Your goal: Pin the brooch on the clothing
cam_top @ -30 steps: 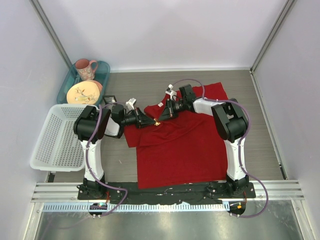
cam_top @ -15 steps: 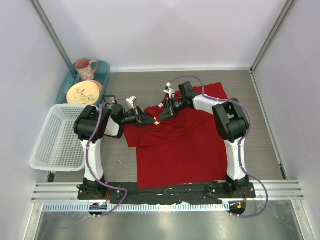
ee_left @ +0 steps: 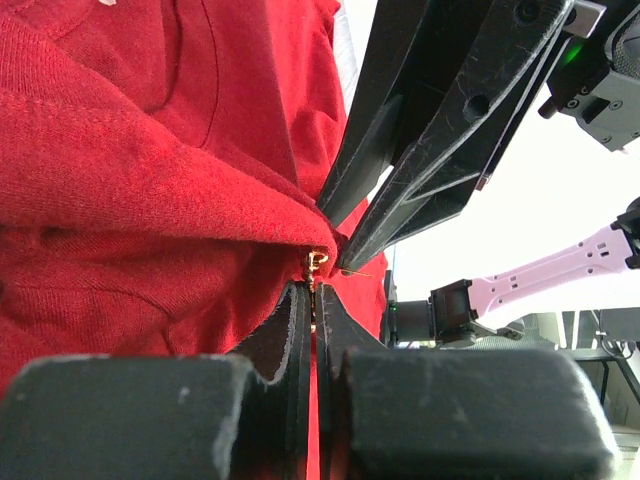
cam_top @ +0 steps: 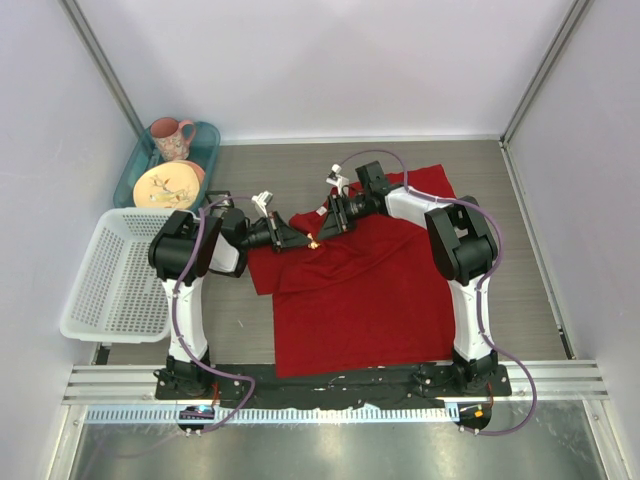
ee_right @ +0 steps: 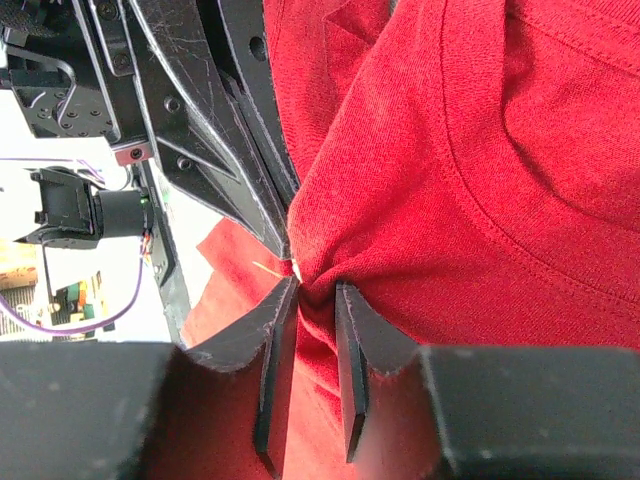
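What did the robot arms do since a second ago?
The right gripper rose slightly over the red T-shirt, and its fingers now stand apart around a fold of cloth. The left gripper stays shut on the brooch. The basket and mug sit as before.

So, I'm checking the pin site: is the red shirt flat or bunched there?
Bunched. Both wrist views show the red T-shirt pulled up into a creased fold; from above, the rest lies spread on the table.
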Controlling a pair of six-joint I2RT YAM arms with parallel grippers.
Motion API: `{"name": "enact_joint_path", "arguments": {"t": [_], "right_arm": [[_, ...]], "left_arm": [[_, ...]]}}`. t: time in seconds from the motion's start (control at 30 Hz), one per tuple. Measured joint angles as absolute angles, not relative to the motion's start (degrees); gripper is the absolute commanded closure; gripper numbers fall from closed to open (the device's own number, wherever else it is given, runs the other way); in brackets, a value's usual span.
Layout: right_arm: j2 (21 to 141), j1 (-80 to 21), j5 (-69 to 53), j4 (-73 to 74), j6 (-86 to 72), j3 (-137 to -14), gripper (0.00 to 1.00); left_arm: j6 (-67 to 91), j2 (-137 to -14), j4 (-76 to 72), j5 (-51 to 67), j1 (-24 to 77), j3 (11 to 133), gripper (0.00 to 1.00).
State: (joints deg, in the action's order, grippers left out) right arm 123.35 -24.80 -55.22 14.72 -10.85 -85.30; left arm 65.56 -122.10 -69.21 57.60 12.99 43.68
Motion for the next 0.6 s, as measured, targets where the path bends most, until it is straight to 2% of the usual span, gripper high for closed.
{"name": "enact_joint_path", "arguments": {"t": [0.2, 0.4, 0.6], "right_arm": [[123.4, -24.9, -55.0, 15.6, -10.9, -86.2, 0.71], [123.4, -25.3, -54.1, 16.0, -11.0, -87.1, 0.62], [123.4, -25.6, -53.9, 16.1, -10.5, -87.3, 0.62]], "left_arm": [[65.6, -122.1, -70.2, 57.8, 12.9, 43.7, 0.97], [65.6, -122.1, -70.5, 57.7, 12.6, 43.7, 0.97], [65.6, -122.1, -70.5, 57.6, 12.6, 43.7, 0.98]]}}
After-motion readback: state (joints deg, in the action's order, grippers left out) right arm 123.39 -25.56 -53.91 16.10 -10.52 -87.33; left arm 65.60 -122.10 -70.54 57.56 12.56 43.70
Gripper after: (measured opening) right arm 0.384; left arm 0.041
